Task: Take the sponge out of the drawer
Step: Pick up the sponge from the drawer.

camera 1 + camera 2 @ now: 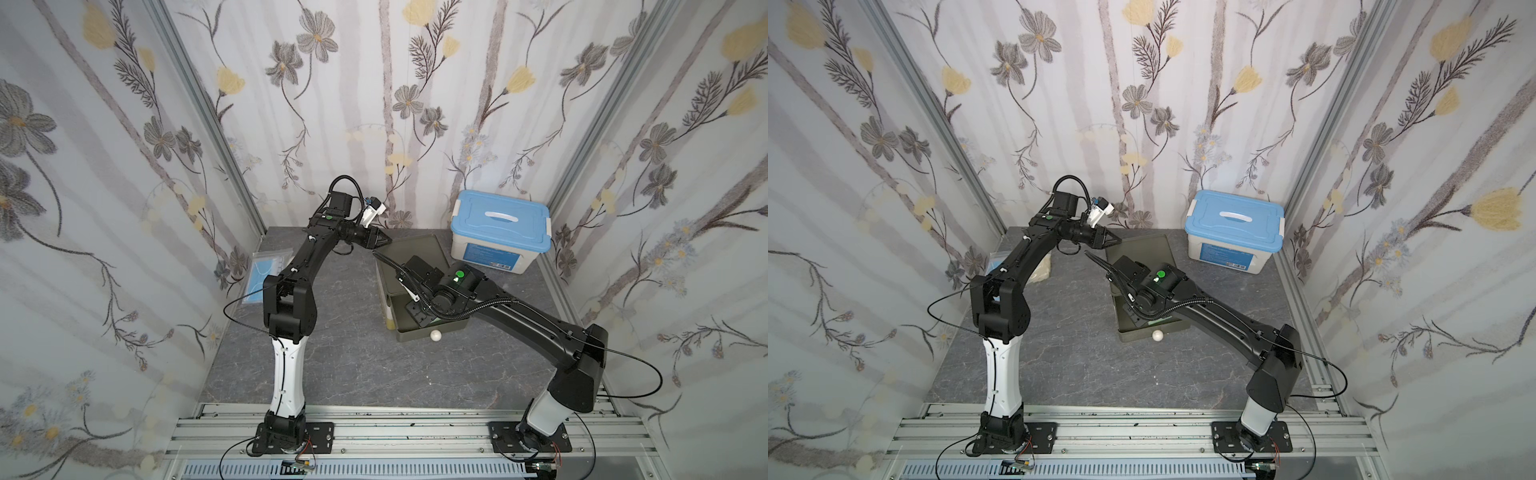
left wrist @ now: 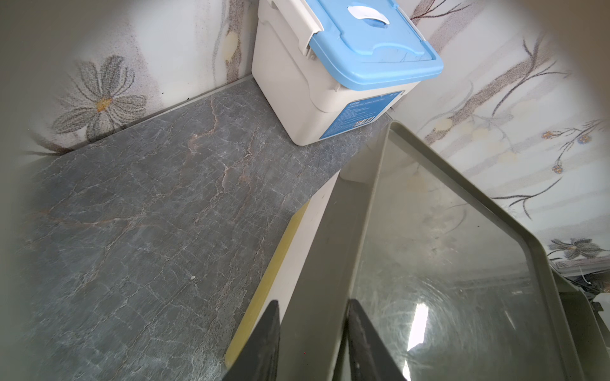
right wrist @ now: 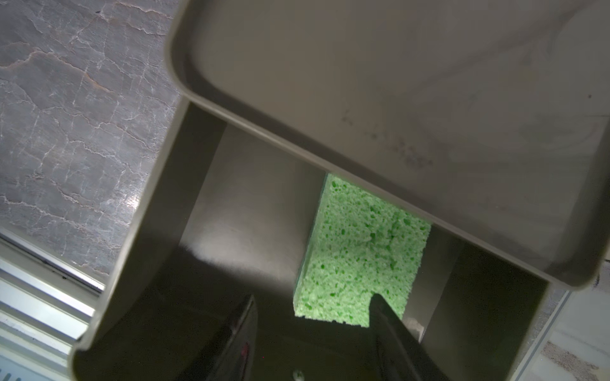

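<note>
Inside the drawer (image 3: 148, 214), room lies open beside the sponge (image 3: 359, 257); the cabinet top (image 3: 396, 82) (overhanging) roofs the drawer's back.

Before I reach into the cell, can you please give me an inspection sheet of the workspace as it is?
Surface: grey marbled tabletop, no spills seen.
Job's things: drawer unit with its drawer pulled out; green sponge lies inside, partly under the unit's top.
Clutter: blue-lidded box at the back; bag of masks by the left wall.
Grippers: left gripper partly open, astride the unit's top rim; right gripper open, inside the drawer at the sponge.
Cables: ribbed black hose crosses above the unit.
Surroundings: floral walls, metal rail in front.
</note>
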Controlling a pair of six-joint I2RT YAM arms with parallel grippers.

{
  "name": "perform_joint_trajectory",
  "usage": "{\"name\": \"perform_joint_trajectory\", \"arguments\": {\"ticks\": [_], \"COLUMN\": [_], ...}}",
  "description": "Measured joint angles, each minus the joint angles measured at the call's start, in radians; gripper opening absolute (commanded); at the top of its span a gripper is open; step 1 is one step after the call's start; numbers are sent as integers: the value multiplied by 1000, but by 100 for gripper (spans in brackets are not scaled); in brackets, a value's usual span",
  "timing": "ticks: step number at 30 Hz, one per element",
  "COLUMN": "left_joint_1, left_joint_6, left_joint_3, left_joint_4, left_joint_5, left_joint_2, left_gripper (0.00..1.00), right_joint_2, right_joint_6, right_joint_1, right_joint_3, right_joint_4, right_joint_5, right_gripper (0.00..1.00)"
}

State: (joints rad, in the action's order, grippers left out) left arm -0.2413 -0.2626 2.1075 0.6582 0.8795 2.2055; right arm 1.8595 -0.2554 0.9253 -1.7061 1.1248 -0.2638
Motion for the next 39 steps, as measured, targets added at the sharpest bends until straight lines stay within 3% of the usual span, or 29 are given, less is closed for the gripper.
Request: {"name": "perform_joint_trajectory", "arguments": {"ticks": [21, 39], "left_joint_1": [0, 0], "left_joint_6": [-24, -29], "left_joint_3": [13, 24], "left_joint_4": [11, 29], "left_joint_5": [4, -7], "left_joint_2": [7, 9], "left_gripper": [35, 35], "right_joint_2": [71, 71], "right_joint_6": [1, 3], "right_joint_1": [-32, -45], "right_joint_3": [58, 67], "right_joint_4": [-99, -132], "right_joint_5": [-62, -80], "right_gripper": [49, 12]}}
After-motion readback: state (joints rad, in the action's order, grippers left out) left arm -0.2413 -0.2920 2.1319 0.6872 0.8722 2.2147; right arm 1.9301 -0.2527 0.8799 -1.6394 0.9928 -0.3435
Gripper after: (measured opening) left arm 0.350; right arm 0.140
